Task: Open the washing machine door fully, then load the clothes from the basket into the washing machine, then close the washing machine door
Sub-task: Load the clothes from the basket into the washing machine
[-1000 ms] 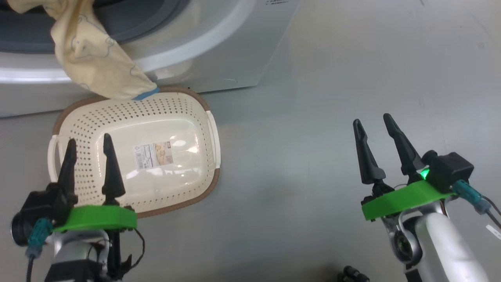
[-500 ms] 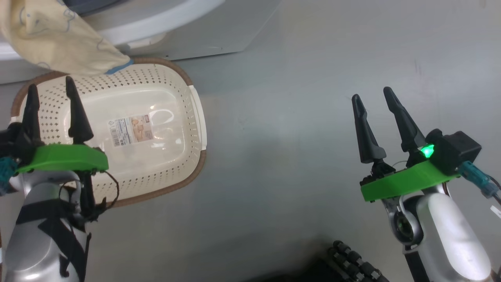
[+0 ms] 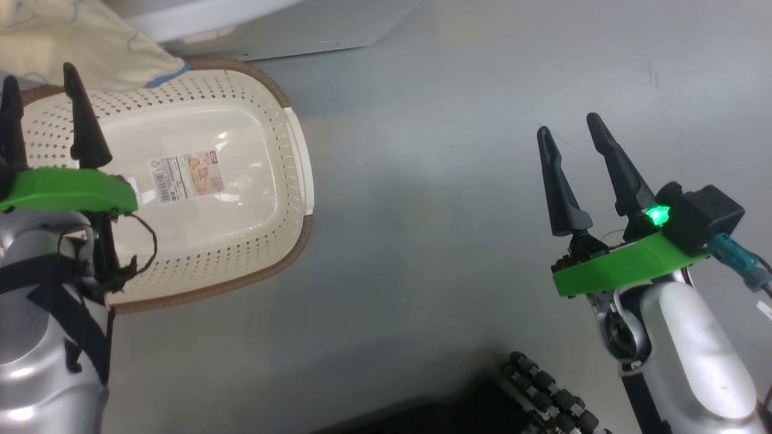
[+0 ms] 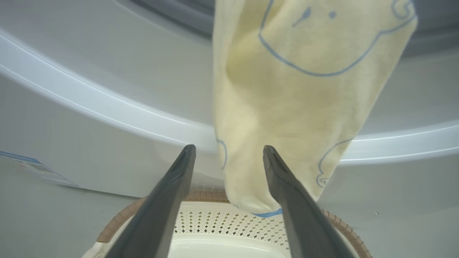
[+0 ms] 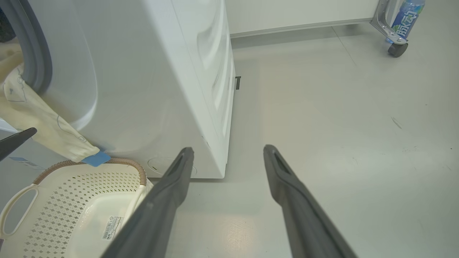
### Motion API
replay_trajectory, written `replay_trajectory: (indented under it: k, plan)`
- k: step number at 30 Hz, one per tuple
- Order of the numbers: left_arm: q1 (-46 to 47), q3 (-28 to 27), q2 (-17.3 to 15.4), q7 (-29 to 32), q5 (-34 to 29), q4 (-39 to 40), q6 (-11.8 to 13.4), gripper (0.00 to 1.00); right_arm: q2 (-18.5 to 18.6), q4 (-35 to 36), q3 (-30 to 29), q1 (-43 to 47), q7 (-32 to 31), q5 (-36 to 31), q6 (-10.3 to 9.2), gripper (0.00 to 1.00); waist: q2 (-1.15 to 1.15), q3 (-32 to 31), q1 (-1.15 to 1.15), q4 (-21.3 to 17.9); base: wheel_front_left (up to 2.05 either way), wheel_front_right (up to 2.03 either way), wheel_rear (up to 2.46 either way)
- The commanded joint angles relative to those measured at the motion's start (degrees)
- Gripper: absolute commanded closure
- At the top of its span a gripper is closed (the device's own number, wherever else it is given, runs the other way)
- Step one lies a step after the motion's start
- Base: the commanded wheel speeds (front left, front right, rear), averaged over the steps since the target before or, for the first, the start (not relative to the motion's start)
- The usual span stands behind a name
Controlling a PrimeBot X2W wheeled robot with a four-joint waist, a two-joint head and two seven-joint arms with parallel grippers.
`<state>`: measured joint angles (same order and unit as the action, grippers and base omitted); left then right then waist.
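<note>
Head view: I see my left gripper [image 3: 39,78] spread wide and holding nothing, its tips over the far end of the basket [image 3: 289,175], just short of the clothes [image 3: 78,36] draped from the washing machine [image 3: 271,24]. My right gripper [image 3: 568,125] is equally wide and empty, over bare floor [image 3: 422,181] well right of the basket.

Left wrist view: the cream cloth hangs just ahead of the jaws, its blue hem down at the basket rim.

Right wrist view: the machine's corner stands ahead-left of the jaws.
</note>
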<state>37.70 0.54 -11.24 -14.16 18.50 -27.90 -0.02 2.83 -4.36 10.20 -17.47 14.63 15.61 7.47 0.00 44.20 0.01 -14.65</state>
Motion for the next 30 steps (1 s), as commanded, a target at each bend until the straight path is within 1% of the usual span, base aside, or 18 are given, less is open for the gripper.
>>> replay_trajectory:
  k: [1,5,6,7,8,9,11,17,24,26,30]
  plan:
    - [0.5,-1.5,-1.9,-0.6,0.1,1.1,-0.3,0.00,0.1,1.6,1.0,0.3,0.4,-0.4,0.02,0.00,0.00,0.3,-0.01,0.1,0.00,0.00,0.00]
    - [2.2,-1.4,-1.4,-0.8,0.2,0.9,-1.3,0.00,0.3,1.6,1.0,0.0,0.4,-0.6,0.02,0.00,0.00,0.9,-0.01,0.3,0.00,0.00,0.00]
    - [2.5,-1.3,-1.2,-0.8,0.2,0.8,-1.4,0.04,0.3,1.6,1.0,-0.1,0.4,-0.6,0.02,0.00,0.00,1.0,-0.01,0.4,0.00,0.00,0.00]
    - [2.9,-1.3,-1.1,-0.8,0.1,0.8,-1.5,0.14,0.3,1.6,1.0,-0.1,0.4,-0.6,0.02,0.00,0.00,1.1,-0.01,0.5,0.00,0.00,0.00]
    - [3.1,-1.2,-0.9,-0.8,0.0,0.8,-1.7,0.36,0.4,1.5,1.0,-0.3,0.4,-0.6,0.02,0.00,0.00,1.1,-0.01,0.5,0.00,0.00,0.00]
    - [3.3,-1.1,-0.8,-0.8,-0.1,0.9,-1.9,0.56,0.4,1.5,1.1,-0.4,0.4,-0.6,0.02,0.00,0.00,1.2,-0.01,0.6,0.00,0.00,0.00]
    - [3.5,-1.1,-0.4,-0.8,-0.3,1.4,-2.3,1.00,0.4,1.5,1.1,-0.5,0.4,-0.7,0.02,0.00,0.00,1.3,-0.01,0.6,0.00,0.00,0.00]
    - [2.7,-1.0,0.9,-0.8,-0.4,2.8,-3.3,1.00,0.4,1.3,1.1,-0.6,0.4,-0.7,0.02,0.00,0.00,0.9,-0.01,1.0,0.00,0.00,0.00]
    - [1.5,0.1,2.0,-0.8,-0.3,7.3,-4.2,1.00,0.3,0.8,1.3,-0.3,0.4,-0.6,0.02,0.00,0.00,-0.4,-0.01,1.6,0.00,0.00,0.00]
    - [1.4,0.4,1.9,-0.3,-0.4,9.0,-4.1,1.00,0.3,0.7,1.4,-0.3,0.4,-0.5,0.02,0.00,0.00,-0.9,-0.01,1.7,0.00,0.00,0.00]
    - [2.3,0.8,0.5,2.7,-0.9,14.1,-3.4,1.00,0.2,0.4,1.8,0.0,0.4,-0.4,0.02,0.00,0.00,-2.3,-0.01,1.5,0.00,0.00,0.00]
